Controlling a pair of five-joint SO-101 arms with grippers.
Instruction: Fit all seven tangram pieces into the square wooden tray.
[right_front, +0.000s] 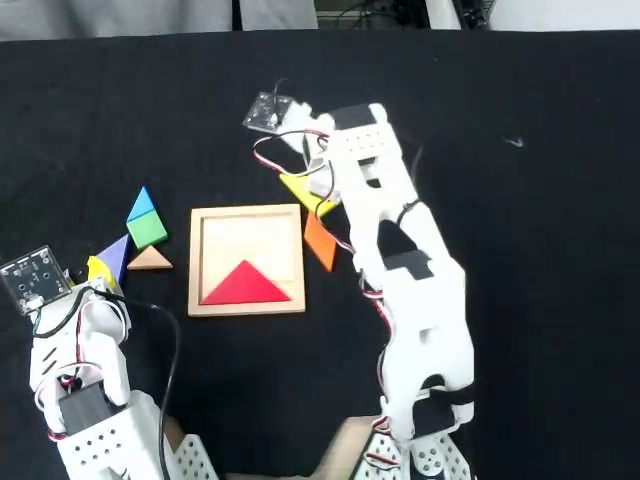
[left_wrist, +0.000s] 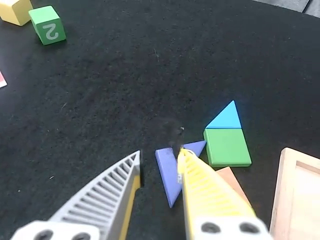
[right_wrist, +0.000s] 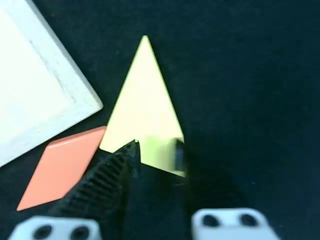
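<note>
While the tray (right_front: 196, 262) holds one piece (right_front: 245, 283), six lie outside.

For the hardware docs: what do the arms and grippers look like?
Both white printed plastic with black servos: left arm, right arm. Red, white and black wires at the right wrist; black cable by the left. Bare board on each wrist. Left gripper: ribbed fingers, one grey, one yellow. Right gripper: black ribbed finger.

Pale wood tray (right_front: 196, 262); red triangle (right_front: 245, 283); yellow triangle (right_wrist: 145, 115); orange parallelogram (right_wrist: 60, 167); blue triangle (left_wrist: 226, 117); green square (left_wrist: 227, 146); purple triangle (left_wrist: 167, 175); tan triangle (right_front: 150, 260); black cloth (right_front: 500, 250); green cube (left_wrist: 46, 25), white numeral
</note>
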